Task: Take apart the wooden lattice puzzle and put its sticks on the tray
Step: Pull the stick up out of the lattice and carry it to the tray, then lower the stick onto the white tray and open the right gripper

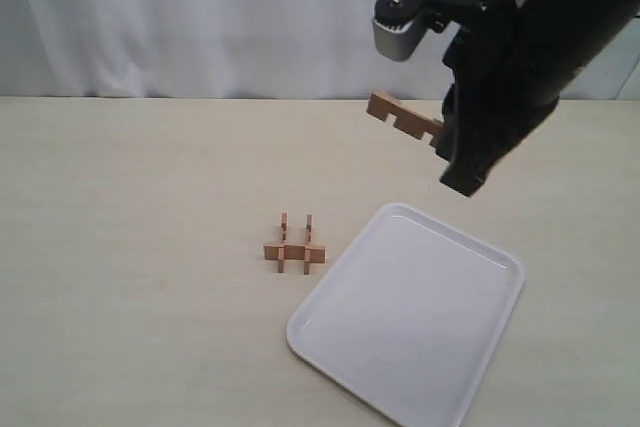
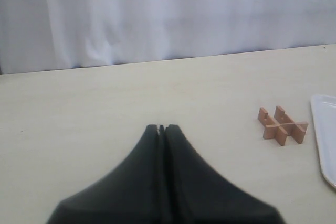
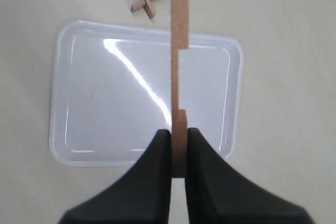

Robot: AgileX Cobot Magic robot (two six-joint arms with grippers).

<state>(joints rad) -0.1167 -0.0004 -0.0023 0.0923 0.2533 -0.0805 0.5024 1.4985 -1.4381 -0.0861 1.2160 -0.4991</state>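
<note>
Transfer: we are pinching one flat notched light-brown stick in our right claw over the white rectangular tray for dropping; wooden lattice puzzle is sitting just beside the tray; left claw closed, empty.

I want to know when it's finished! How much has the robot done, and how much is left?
Done: one stick is out of the wooden lattice puzzle. In hand: the right pincer holds that stick in the air, not yet put down. Left: no stick lies on the tray, and what looks like three sticks are crossed on the table beside it. The left pincer is shut, holding nothing.
</note>
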